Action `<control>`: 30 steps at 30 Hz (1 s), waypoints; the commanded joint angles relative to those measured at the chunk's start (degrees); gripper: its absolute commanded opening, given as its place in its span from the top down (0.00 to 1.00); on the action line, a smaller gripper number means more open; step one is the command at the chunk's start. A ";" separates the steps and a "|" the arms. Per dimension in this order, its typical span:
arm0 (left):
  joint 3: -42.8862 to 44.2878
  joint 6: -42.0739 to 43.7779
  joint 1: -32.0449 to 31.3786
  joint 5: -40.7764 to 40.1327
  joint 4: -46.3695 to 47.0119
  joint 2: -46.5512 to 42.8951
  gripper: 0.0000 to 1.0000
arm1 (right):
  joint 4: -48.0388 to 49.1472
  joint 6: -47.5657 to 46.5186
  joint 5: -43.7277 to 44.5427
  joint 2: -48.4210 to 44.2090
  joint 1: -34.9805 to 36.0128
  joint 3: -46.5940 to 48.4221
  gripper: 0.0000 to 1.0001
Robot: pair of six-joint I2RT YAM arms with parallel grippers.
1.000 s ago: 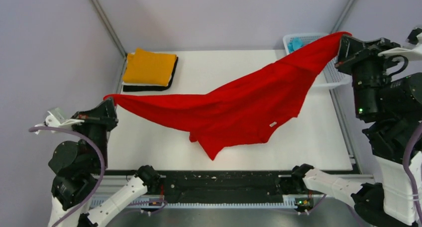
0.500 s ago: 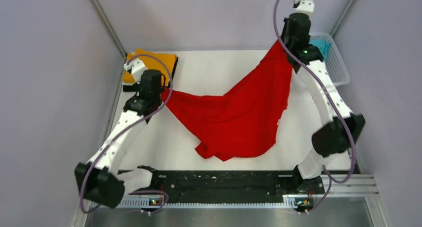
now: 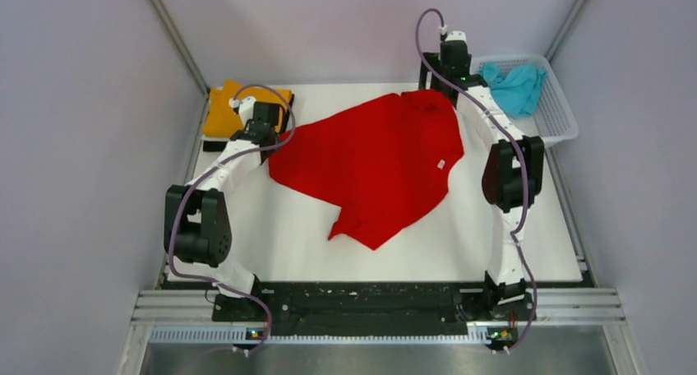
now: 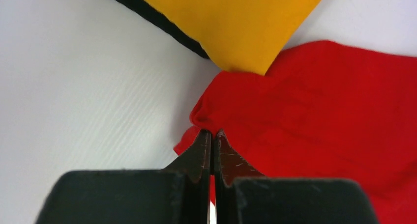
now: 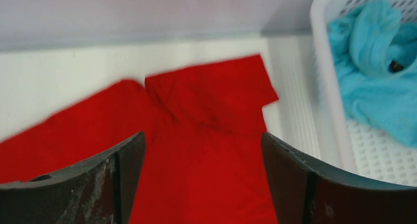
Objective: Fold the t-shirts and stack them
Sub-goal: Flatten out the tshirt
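Note:
The bright red t-shirt (image 3: 370,165) lies spread on the white table, one sleeve pointing toward the near edge. My left gripper (image 3: 279,135) sits low at the shirt's left corner and is shut on a pinch of red cloth (image 4: 204,113); in the left wrist view the left gripper (image 4: 212,133) has its jaws pressed together. My right gripper (image 3: 440,87) hovers over the shirt's far right corner (image 5: 206,101). In the right wrist view the right gripper (image 5: 202,135) is open, with nothing between its fingers. A folded orange t-shirt (image 3: 226,112) rests on a black one (image 4: 162,22) at the far left.
A white lattice basket (image 3: 567,120) at the far right corner holds a crumpled turquoise t-shirt (image 3: 516,87), which also shows in the right wrist view as the turquoise t-shirt (image 5: 373,86). The orange stack's corner (image 4: 236,17) almost touches the red cloth. Grey walls enclose the table on three sides.
The red shirt, stretched in the air between both grippers a second ago, was swung to the far side and laid on the table. The right gripper opened and let go; the left still grips.

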 commanded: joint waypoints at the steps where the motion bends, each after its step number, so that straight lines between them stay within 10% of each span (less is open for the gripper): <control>1: -3.54 -3.39 0.20 3.85 -2.39 -5.02 1.00 | -2.44 -0.31 -0.76 -13.92 6.30 -12.24 0.06; 11: -16.47 -3.77 0.20 6.43 -1.86 -16.51 1.00 | 6.82 13.57 -7.75 -47.81 37.94 -66.84 0.12; 17: -17.61 -4.60 0.20 6.41 -3.10 -17.02 1.00 | 7.24 22.51 2.45 -45.60 54.03 -70.15 0.29; 30: -18.03 -4.45 0.19 5.78 -3.18 -17.23 1.00 | 6.01 29.14 13.12 -26.62 55.65 -64.96 0.53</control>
